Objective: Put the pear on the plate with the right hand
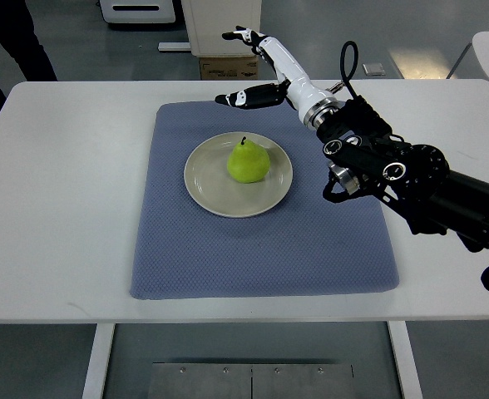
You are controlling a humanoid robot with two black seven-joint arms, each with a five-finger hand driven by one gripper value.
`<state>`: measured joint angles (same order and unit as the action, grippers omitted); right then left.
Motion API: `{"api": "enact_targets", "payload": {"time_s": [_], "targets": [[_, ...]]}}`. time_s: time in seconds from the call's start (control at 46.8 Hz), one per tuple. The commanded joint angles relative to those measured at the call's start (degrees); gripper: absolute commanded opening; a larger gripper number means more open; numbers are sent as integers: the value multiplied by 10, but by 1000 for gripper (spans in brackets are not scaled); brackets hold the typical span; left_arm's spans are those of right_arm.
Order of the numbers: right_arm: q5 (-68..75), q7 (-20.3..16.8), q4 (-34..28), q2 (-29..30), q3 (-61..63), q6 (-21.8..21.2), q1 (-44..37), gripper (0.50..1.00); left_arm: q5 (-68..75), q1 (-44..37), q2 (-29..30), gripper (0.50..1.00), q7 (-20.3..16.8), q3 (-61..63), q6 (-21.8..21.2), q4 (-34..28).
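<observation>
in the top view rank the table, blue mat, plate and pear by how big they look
Largest to smallest as they look in the top view:
1. white table
2. blue mat
3. plate
4. pear, sitting on the plate

All rest on the same surface, so nearness to the camera hardly affects the order.

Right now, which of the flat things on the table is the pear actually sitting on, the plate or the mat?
The pear sits on the round beige plate; the blue-grey mat lies beneath the plate, never touching the fruit.
</observation>
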<state>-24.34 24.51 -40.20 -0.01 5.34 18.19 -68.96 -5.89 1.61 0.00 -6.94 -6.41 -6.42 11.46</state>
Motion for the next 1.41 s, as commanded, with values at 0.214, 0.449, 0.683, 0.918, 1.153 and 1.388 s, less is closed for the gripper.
{"api": "enact_targets", "payload": {"time_s": [0.214,0.449,0.683,0.918,1.153,1.388], "targets": [[-1,6,-1,-18,20,0,46,1000,0,0,0,1000,0,0,0,1],[0,12,0,-72,20,-3,52,1000,0,0,0,1000,0,0,0,1],[96,11,12,-85,78,-46,81,1000,0,1,0,1000,0,0,0,1],[206,-6,71,-90,184,-131,110,1000,0,1,0,1000,0,0,0,1],[301,-110,126,-90,310,-209,146,1000,0,0,0,1000,0,0,0,1],[327,-140,155,-89,355,-237,168,1000,0,0,0,1000,0,0,0,1]]}}
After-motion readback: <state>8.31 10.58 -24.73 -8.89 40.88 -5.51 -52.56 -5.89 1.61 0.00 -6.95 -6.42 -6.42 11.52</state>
